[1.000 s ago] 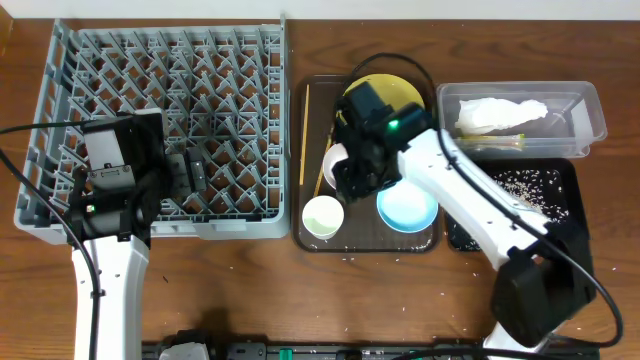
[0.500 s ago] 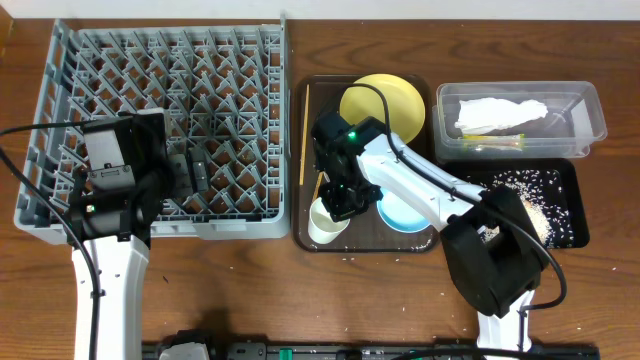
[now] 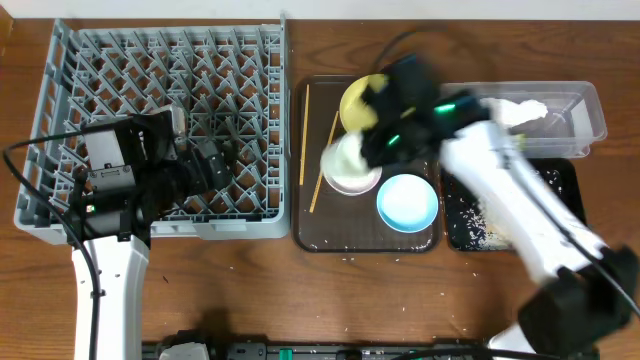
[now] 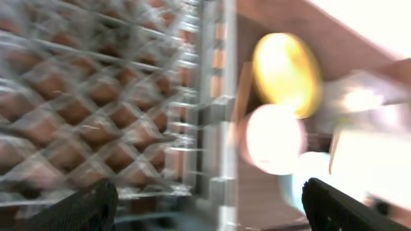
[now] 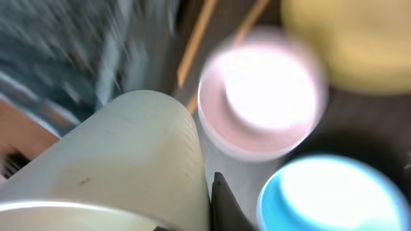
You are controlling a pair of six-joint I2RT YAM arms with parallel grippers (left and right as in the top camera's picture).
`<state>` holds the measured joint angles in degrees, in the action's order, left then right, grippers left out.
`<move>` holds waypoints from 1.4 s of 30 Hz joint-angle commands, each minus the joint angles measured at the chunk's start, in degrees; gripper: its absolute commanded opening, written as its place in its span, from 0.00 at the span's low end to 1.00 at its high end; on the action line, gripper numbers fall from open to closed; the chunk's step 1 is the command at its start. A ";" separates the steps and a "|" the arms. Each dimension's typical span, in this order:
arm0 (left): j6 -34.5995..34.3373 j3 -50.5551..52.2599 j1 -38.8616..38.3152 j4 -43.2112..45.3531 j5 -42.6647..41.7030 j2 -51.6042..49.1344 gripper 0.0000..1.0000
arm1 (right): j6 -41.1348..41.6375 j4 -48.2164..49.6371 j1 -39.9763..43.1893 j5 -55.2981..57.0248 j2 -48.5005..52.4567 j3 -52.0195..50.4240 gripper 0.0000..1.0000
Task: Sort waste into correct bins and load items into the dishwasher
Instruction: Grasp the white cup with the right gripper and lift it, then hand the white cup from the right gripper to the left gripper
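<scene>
My right gripper (image 3: 373, 147) is shut on the wall of the small white cup (image 5: 122, 160), which hangs, blurred, over the white bowl (image 3: 350, 172) on the brown tray. In the right wrist view one dark finger (image 5: 221, 206) presses the cup's outside; the other is hidden. The light blue bowl (image 3: 407, 202), yellow plate (image 3: 357, 97) and two chopsticks (image 3: 304, 120) lie on the tray. My left gripper (image 3: 215, 165) stands open over the right part of the grey dishwasher rack (image 3: 160, 80), its fingers (image 4: 83, 208) wide apart with nothing between them.
The brown tray (image 3: 312, 235) lies between the rack and the bins. The clear tub (image 3: 590, 120) at the back right holds the white napkin (image 3: 500, 112). Rice grains are scattered in the black tray (image 3: 560, 195) in front of it. The right arm crosses above both bins.
The right gripper shut on the cup at the tray's front left, lifted it and swung back toward the white bowl. The left gripper turned toward the tray.
</scene>
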<state>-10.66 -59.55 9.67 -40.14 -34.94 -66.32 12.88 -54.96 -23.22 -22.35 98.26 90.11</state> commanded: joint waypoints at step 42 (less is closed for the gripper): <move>-18.80 -0.57 0.22 13.68 -51.06 -11.91 0.91 | 4.90 39.60 -7.98 -49.13 13.42 -0.13 0.01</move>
<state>-29.32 -59.57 9.69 -26.65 -83.44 -77.91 17.58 -15.64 -30.37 -69.56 110.24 89.89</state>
